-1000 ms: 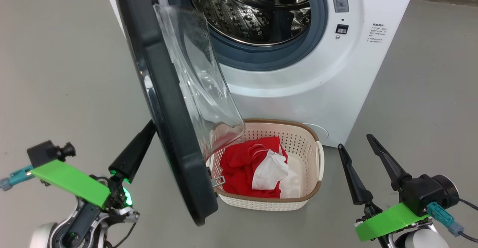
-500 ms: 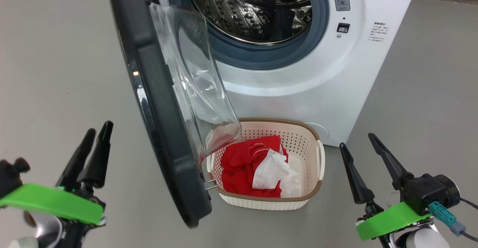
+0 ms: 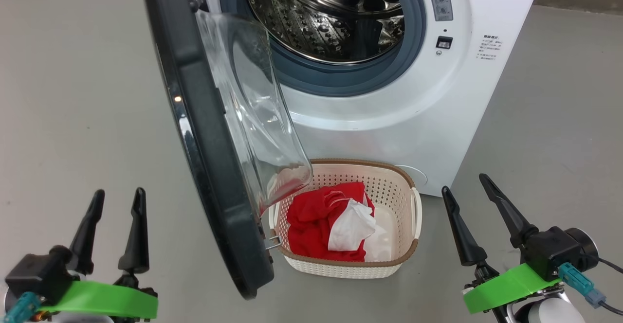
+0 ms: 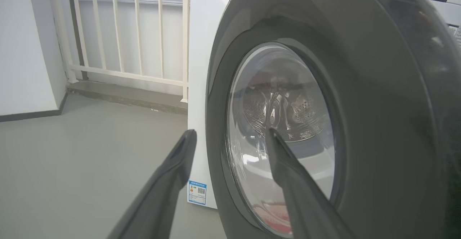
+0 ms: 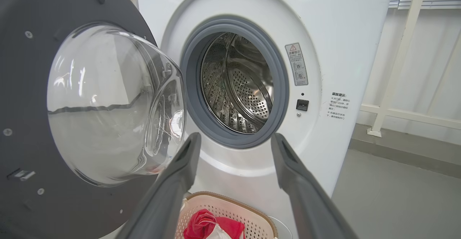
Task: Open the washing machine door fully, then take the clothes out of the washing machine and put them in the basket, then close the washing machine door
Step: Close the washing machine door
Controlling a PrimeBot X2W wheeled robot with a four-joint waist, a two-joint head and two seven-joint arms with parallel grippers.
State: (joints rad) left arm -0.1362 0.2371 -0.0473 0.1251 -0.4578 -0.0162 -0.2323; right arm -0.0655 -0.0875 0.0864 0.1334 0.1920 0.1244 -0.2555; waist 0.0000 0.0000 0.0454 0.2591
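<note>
The left gripper (image 3: 119,193) stands at 8 o'clock in the head view. Its two long dark fingers are spread apart and grasp nothing. It is clear of the door. The left wrist view shows these fingers aimed at the door's outer face.

The right gripper (image 3: 463,183) stands at 4 o'clock. Its fingers are likewise spread and empty, above the grey floor (image 3: 73,94).

At 1 o'clock from the left gripper is the large round door with a wide black rim and a bulging clear glass bowl (image 3: 204,133). It is swung out from the big white front-loading washing machine (image 3: 413,118) and seen nearly edge-on. Behind it, the perforated steel drum (image 3: 316,21) is exposed inside the grey rubber gasket (image 3: 340,77).

At 9 o'clock from the right gripper, the small cream-white perforated plastic basket with a brown rim (image 3: 389,187) sits on the floor just before the machine. The bright red clothes with white cloth parts (image 3: 311,216) lie inside it. The door's glass bowl overhangs the basket's left end.
</note>
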